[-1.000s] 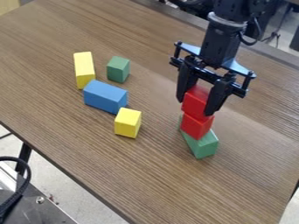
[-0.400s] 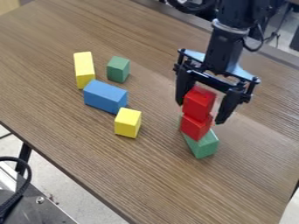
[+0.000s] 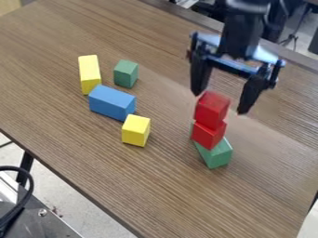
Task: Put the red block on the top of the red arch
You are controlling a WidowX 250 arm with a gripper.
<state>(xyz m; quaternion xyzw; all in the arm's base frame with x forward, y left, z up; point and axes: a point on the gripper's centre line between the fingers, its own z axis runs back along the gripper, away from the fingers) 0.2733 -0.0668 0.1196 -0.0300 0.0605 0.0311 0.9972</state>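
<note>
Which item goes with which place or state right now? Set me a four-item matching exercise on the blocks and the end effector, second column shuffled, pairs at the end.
Column 1
1. Upper red block
2. Lower red piece
3. Blue block
4. End effector

Column 2
A. Resting on a green piece
B. Open, gripping no block
C. Resting on another red piece
D. Between the long yellow block and the small yellow block

Right pairs
1-C
2-A
3-D
4-B
</note>
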